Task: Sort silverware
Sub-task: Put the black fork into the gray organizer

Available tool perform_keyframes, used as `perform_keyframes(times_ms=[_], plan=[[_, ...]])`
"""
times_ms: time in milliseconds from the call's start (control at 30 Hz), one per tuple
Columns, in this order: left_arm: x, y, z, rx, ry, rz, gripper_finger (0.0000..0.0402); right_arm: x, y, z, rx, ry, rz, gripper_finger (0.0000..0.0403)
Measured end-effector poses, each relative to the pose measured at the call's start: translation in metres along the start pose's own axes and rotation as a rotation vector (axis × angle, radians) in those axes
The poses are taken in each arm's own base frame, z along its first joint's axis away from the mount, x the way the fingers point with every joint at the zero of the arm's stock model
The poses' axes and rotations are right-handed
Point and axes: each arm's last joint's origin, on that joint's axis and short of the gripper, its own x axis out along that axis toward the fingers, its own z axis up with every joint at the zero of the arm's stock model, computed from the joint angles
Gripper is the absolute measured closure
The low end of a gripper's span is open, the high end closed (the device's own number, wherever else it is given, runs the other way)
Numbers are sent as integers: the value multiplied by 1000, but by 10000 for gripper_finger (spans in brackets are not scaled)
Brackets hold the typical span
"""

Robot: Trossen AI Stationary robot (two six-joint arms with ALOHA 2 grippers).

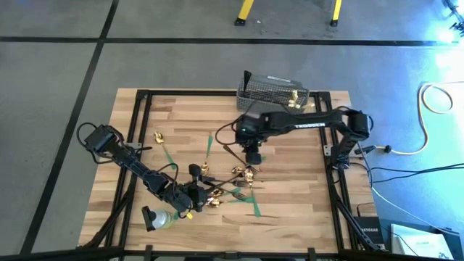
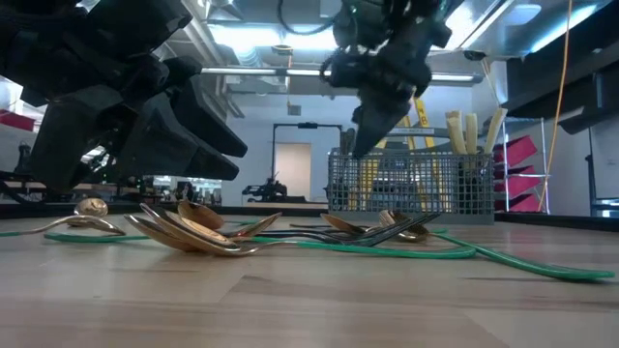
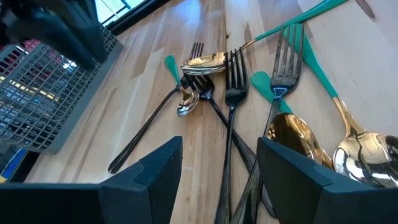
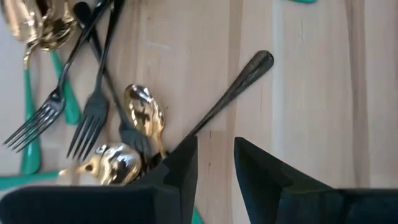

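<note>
While hovering beside the mesh basket, my right gripper slightly parted, empty, over forks, my left gripper open, empty.

spoons: glossy gold metal, mirror-bright
forks: dark metal, smooth sheen
bench: pale wood planks, matt
basket: grey wire mesh
spoon handles: green

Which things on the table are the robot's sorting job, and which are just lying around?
For the job:
gold spoons
dark forks
wire basket, with cream handles standing in it

Just lying around:
bottle by the table's front edge
</note>
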Motion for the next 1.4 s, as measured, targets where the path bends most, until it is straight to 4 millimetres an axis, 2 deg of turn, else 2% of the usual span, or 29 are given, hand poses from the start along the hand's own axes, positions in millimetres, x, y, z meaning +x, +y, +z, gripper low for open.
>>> perform_keyframes(times_ms=[133, 267, 367, 467, 600, 933, 1033, 1233, 1400], plan=[[0, 0, 0, 1, 1, 0, 210, 17, -4, -11, -11, -11, 9, 315], [0, 0, 0, 1, 1, 0, 210, 36, -13, -36, 82, -56, -5, 315], [0, 0, 0, 0, 0, 0, 210, 46, -16, -44, 136, -140, -12, 315], [0, 0, 0, 0, 0, 0, 210, 51, -14, -49, 157, -170, -8, 315], [0, 0, 0, 0, 0, 0, 210, 60, 1, -58, 140, -148, -29, 315], [0, 0, 0, 0, 0, 0, 210, 66, 52, -52, 83, -228, -202, 315], [0, 0, 0, 1, 0, 0, 210, 67, 53, -55, 117, -209, -280, 315], [3, 3, 0, -4, 7, 9, 210, 67, 53, -53, 146, -230, -257, 315], [5, 5, -1, -10, 13, 15, 210, 75, 52, -58, 180, -206, -251, 315]])
